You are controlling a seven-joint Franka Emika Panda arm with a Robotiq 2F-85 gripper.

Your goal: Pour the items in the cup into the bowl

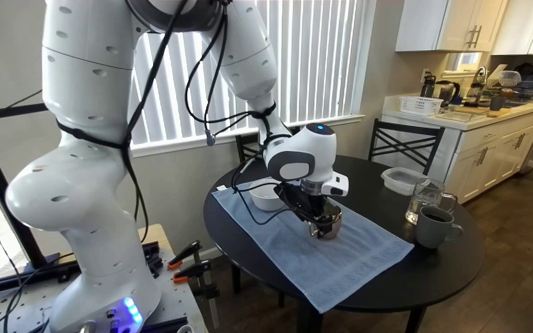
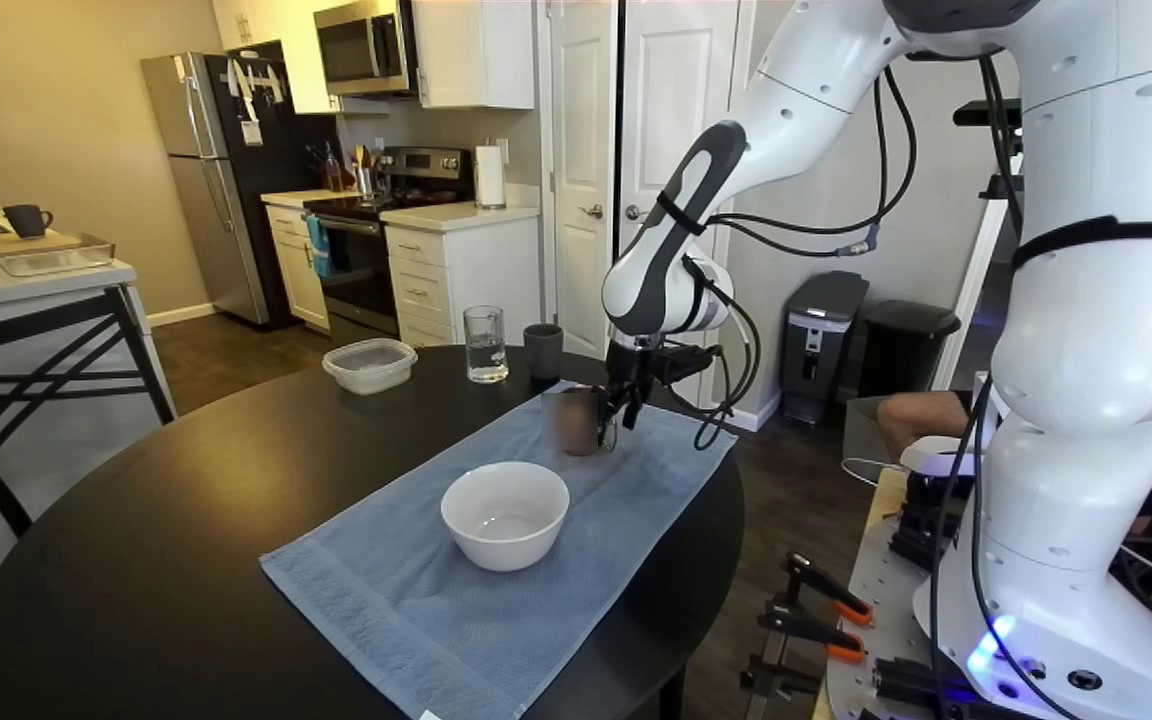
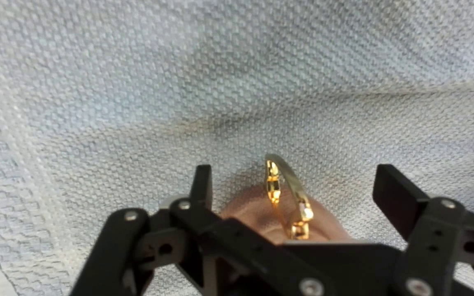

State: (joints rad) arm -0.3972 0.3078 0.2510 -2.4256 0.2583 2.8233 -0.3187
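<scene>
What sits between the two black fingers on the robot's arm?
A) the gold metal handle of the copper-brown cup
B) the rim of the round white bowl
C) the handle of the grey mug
A, because the wrist view shows the gold handle of the copper-brown metallic cup between the tips of the open black gripper, with a gap on either side.

In an exterior view, bowl (image 2: 505, 530) stands before and left of cup (image 2: 576, 422), both on 1 towel (image 2: 396, 590)
</scene>
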